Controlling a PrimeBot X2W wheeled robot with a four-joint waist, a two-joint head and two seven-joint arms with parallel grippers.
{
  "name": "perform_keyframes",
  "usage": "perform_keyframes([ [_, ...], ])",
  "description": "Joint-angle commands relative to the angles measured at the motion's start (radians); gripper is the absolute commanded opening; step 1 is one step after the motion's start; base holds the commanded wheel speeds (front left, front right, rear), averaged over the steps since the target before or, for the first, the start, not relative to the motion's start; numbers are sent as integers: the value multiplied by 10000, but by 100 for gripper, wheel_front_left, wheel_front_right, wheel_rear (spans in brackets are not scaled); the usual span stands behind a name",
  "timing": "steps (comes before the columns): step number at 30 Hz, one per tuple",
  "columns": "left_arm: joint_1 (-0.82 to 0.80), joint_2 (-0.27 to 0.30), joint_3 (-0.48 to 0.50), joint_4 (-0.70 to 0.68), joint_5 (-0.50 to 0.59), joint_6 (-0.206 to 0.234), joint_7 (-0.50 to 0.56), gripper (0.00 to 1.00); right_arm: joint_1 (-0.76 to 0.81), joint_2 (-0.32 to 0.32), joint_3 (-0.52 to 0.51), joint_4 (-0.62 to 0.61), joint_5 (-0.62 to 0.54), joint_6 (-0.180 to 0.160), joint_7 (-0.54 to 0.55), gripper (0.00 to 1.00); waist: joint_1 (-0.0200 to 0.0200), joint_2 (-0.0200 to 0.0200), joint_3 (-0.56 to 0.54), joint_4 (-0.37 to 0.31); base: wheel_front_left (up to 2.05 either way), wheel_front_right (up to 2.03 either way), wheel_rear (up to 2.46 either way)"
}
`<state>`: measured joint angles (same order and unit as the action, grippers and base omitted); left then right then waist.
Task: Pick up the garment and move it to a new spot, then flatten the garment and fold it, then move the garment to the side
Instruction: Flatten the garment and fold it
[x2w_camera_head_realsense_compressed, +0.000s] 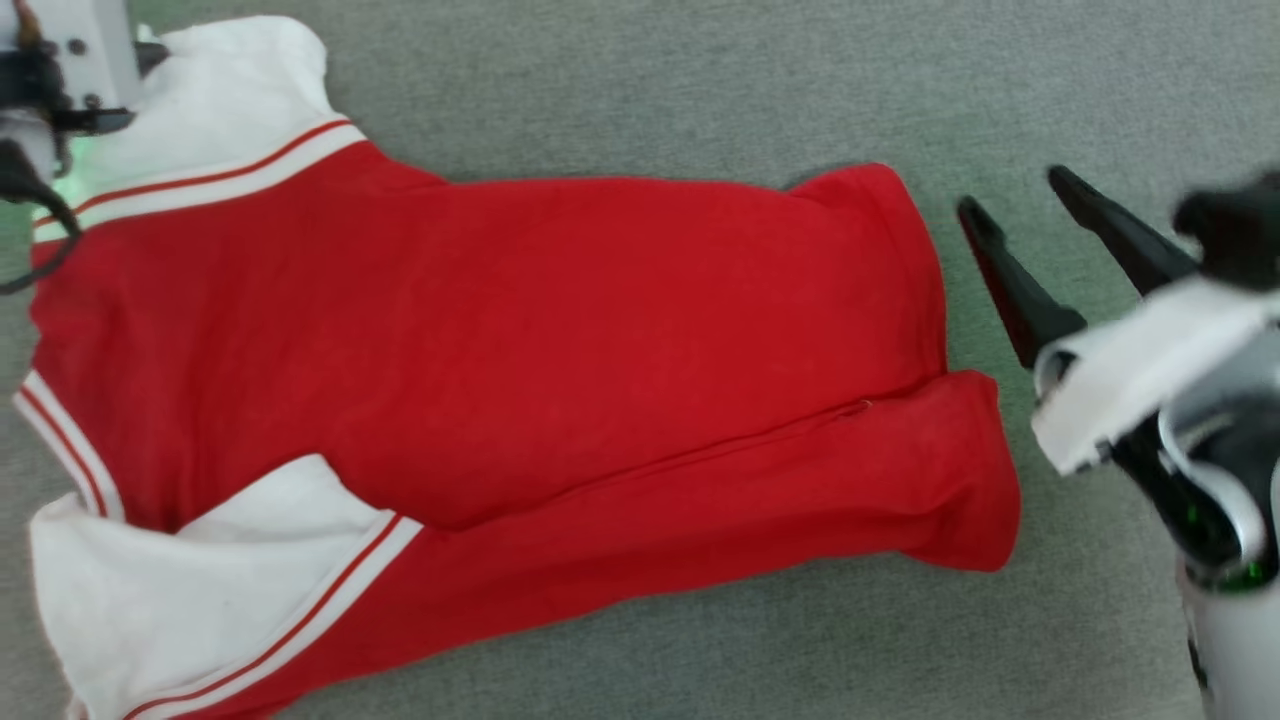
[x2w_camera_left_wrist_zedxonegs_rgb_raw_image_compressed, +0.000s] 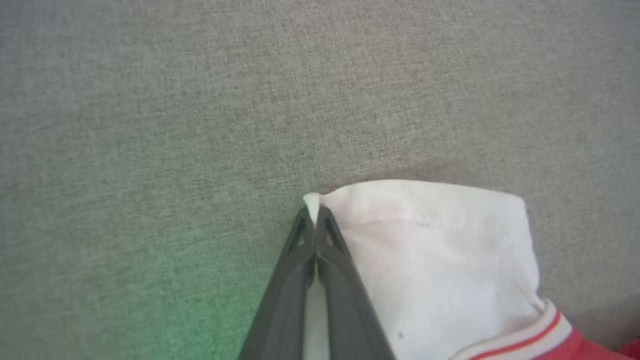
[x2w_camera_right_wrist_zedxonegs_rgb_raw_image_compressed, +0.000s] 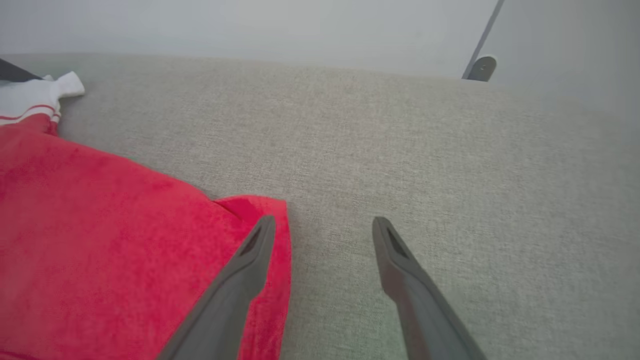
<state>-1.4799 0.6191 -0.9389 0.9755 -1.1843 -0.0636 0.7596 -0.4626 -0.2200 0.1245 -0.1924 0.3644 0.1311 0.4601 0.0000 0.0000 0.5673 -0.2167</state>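
Surface: grey woven fabric (x2w_camera_head_realsense_compressed: 700, 80) spreads under everything; the left wrist view brings its weave in close, with a green glow (x2w_camera_left_wrist_zedxonegs_rgb_raw_image_compressed: 200, 310) beside the fingers.
Room: the right wrist view looks across the surface to a pale wall (x2w_camera_right_wrist_zedxonegs_rgb_raw_image_compressed: 250, 25) behind its far edge.
Garment: the garment (x2w_camera_head_realsense_compressed: 560, 340) lies flat on the surface in the head view, red body running left to right, hem end toward the right and a long fold along its lower side.
Sleeves: two white sleeves sit at the left end, the near one (x2w_camera_head_realsense_compressed: 200, 590) with red-striped trim and the far one (x2w_camera_left_wrist_zedxonegs_rgb_raw_image_compressed: 435, 250) seen close in the left wrist view.
Right gripper: the right gripper (x2w_camera_head_realsense_compressed: 1010, 192) hovers just beside the hem, jaws spread wide and holding nothing; in its own wrist view one finger (x2w_camera_right_wrist_zedxonegs_rgb_raw_image_compressed: 250, 260) overlaps the red hem corner (x2w_camera_right_wrist_zedxonegs_rgb_raw_image_compressed: 260, 210).
Left gripper: the left gripper (x2w_camera_left_wrist_zedxonegs_rgb_raw_image_compressed: 314, 220) has its jaws pressed together, pinching the corner of the far sleeve's edge.
Pole: a thin grey pole with a rounded foot (x2w_camera_right_wrist_zedxonegs_rgb_raw_image_compressed: 482, 65) stands at the far edge.
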Motion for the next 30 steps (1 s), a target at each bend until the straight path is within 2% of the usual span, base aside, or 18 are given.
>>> perform_keyframes([
  [1,394,-206,-119,125,-49,-105,51,0,-472,16,99,212,170,-7,674,100,0,0,-66,120,0,0,0],
  [7,201,-468,-104,368,-75,-257,-125,0,-2142,60,697,1613,459,-7,2974,100,0,0,-74,315,0,0,0],
  [15,119,-659,-81,692,-129,-412,-365,0,-3811,307,1351,3760,785,-7,5004,100,0,0,-38,466,0,0,0],
  [16,114,-681,-67,721,-128,-421,-393,0,-3952,313,1492,3974,816,-7,5256,64,0,0,-37,481,0,0,0],
  [17,110,-690,-60,754,-133,-426,-428,0,-4096,313,1597,4183,875,-7,5464,1,0,0,-35,486,0,0,0],
  [21,178,-814,-29,870,-199,-501,-605,0,-4588,191,1735,4773,881,-7,5893,0,0,0,-85,602,0,0,0],
  [30,168,-978,95,811,-332,-626,-1221,0,-4980,100,1471,5426,821,-9,5336,0,0,0,-569,1007,0,0,0],
])
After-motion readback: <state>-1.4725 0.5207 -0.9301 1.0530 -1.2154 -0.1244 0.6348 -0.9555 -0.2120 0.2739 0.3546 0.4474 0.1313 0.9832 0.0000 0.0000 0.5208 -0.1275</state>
